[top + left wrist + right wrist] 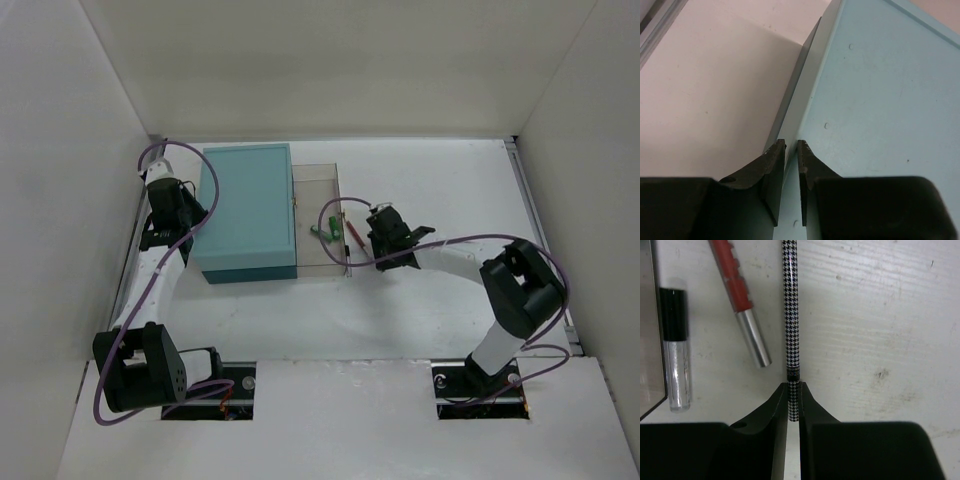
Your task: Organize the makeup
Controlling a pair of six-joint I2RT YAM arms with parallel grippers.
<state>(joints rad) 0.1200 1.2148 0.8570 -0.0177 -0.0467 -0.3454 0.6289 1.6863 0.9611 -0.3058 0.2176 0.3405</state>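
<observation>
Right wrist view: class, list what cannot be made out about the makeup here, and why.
- Black-and-white checked pencil: far end cut off by the top edge.
- Red pencil with silver cap: red end cut off by the top edge.
- Lettering on the checked pencil: too small to read.

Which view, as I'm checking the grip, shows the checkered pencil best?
Right wrist view: the checkered pencil runs up the frame, its near end pinched in the right pincer. From the top it is too small to pick out; the left wrist view misses it.
</observation>
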